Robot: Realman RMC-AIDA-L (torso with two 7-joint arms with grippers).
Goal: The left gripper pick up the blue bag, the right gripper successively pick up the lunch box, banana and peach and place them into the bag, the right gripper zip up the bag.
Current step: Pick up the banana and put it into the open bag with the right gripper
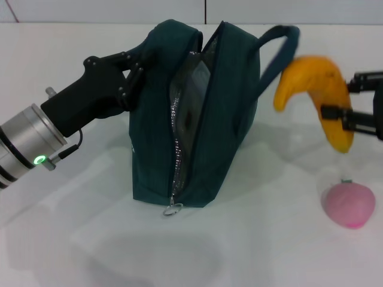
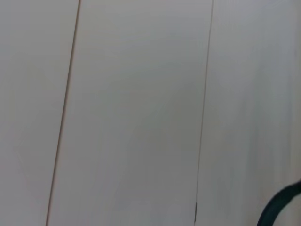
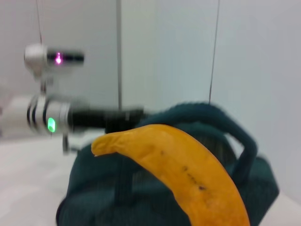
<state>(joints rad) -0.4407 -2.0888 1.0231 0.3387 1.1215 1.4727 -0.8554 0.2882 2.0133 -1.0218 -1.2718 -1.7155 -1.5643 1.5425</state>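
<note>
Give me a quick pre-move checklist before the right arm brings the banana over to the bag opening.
1. Banana held by the right gripper: ok, it is lifted off the table, fingers closed on its lower part.
2. Blue bag held by the left gripper: ok, it grips the bag's upper left edge and the bag stands upright.
3. Zipper open: ok, the opening gapes from the top down to the zipper pull.
4. Lunch box already inside: ok, it shows through the gap.
5. Bag handle out of the path: not ok, it arches between banana and opening.
6. Peach waiting: ok, on the table at the right.
</note>
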